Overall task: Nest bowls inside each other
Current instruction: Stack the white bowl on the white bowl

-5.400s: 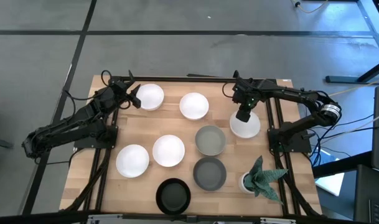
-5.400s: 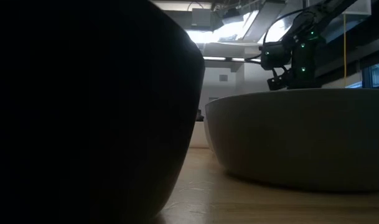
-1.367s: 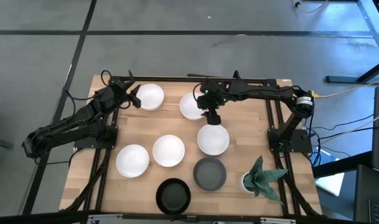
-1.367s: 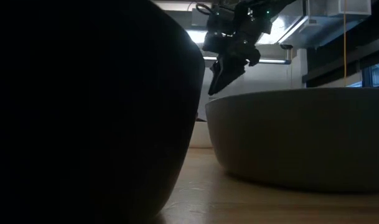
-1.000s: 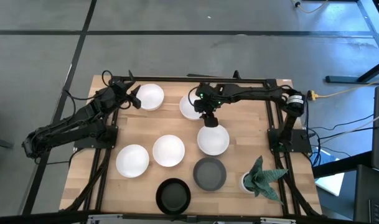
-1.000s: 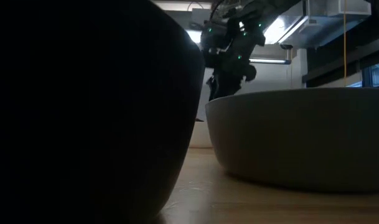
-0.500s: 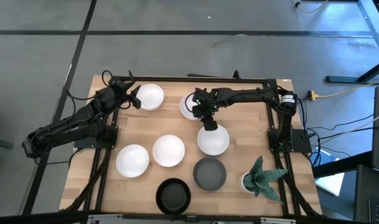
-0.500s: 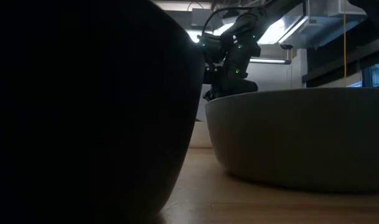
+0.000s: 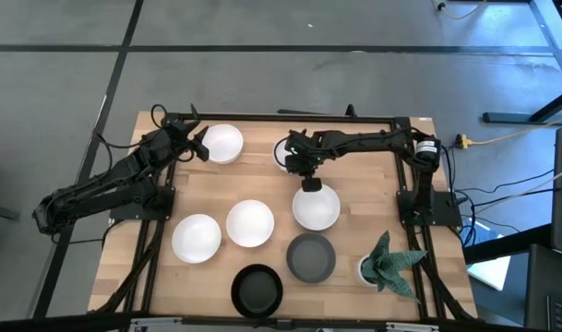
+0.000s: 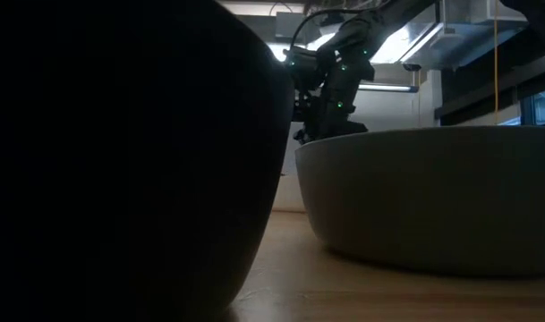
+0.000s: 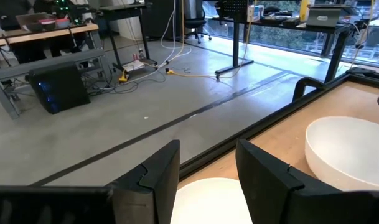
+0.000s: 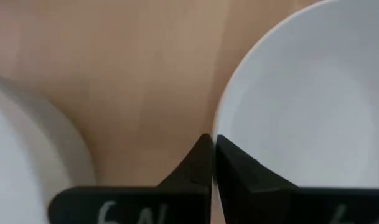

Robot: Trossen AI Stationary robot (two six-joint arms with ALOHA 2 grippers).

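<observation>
My right gripper (image 9: 308,183) was pinched nearly shut on the near right rim of the white bowl (image 9: 319,210) behind the one at mid-table. I judged the mid-table bowl sat inside a grey one I couldn't see. My left gripper (image 9: 198,146) hung at the far left corner, fingers apart and empty. Three more white bowls (image 9: 250,222), the grey bowl (image 9: 311,257) and the black bowl (image 9: 257,290) each lay un-nested, so nearly all the nesting was left.

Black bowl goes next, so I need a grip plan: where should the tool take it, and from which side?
Pinch the black bowl by its rim from above, one finger inside, one outside: it sits upright and open. Take the left edge; the grey bowl crowds its right.
</observation>
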